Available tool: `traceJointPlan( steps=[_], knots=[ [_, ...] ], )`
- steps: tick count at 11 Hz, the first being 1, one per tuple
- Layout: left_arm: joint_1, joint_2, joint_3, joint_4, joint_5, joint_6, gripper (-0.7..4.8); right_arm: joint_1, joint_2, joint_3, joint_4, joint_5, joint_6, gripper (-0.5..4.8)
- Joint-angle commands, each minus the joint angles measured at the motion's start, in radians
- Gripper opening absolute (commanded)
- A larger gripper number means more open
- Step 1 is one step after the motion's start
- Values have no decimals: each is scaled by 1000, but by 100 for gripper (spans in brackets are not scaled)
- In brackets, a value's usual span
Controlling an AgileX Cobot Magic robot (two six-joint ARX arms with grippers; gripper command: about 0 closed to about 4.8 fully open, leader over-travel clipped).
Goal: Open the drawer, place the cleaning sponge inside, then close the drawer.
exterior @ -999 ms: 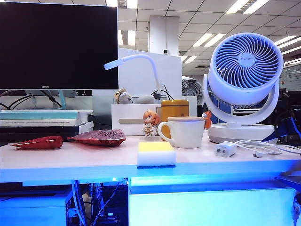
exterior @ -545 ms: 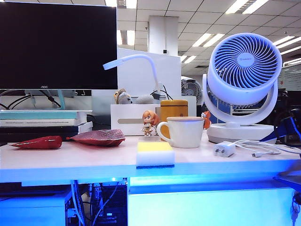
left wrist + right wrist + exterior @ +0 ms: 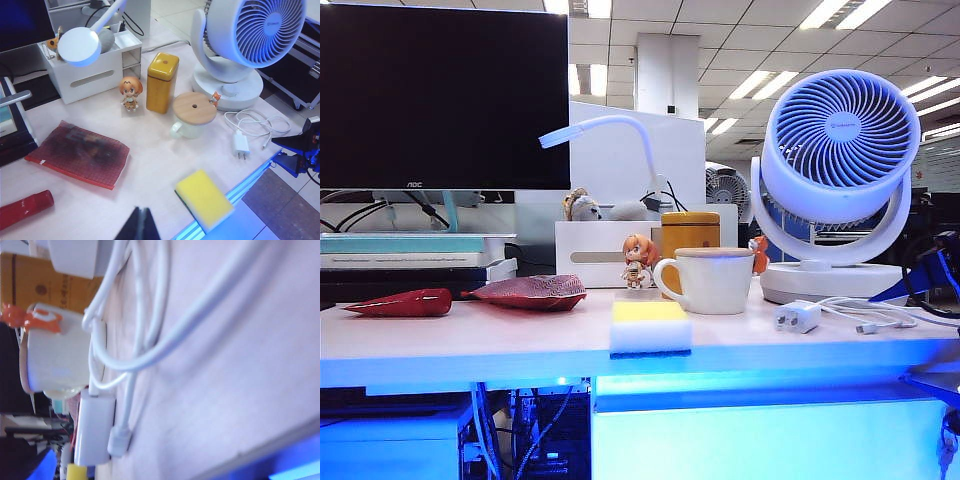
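The cleaning sponge (image 3: pixel 650 327), yellow on top and white below, lies at the table's front edge in front of the mug; it also shows in the left wrist view (image 3: pixel 204 199). Below it the drawer (image 3: pixel 770 440) is shut, its flat front tinted blue. My left gripper (image 3: pixel 142 226) hovers above the table short of the sponge, shut with nothing in it. One of my right gripper's fingers shows at the lower left corner of its own view, which looks along the tabletop at a white cable (image 3: pixel 150 335). A dark part of the right arm (image 3: pixel 934 384) shows at the drawer's right end, holding nothing.
A lidded white mug (image 3: pixel 712 281), a yellow tin (image 3: pixel 691 232), a small figurine (image 3: pixel 640 260), a white fan (image 3: pixel 838 180) and a charger (image 3: pixel 797 317) stand behind the sponge. Red pouches (image 3: pixel 530 291) lie at the left. A monitor (image 3: pixel 440 95) stands behind them.
The bit of the right arm at the right edge has shifted slightly. The sponge, the drawer and the left gripper have not moved.
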Motion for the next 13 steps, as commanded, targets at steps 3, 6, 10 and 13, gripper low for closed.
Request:
traceJointPlan(
  steps=[3, 6, 10, 13],
  knots=[
    [0, -2, 6, 11, -4, 4, -6, 3, -17, -8, 82, -151, -37, 479],
    [0, -2, 6, 6, -4, 3, -6, -77, -14, -87, 81, -95, -74, 479],
    [0, -2, 6, 6, -4, 4, -6, -140, 54, 7, 77, -188, -15, 479],
    [0, -2, 6, 6, -4, 4, -6, -139, 66, 64, 74, -193, -12, 479]
  ],
)
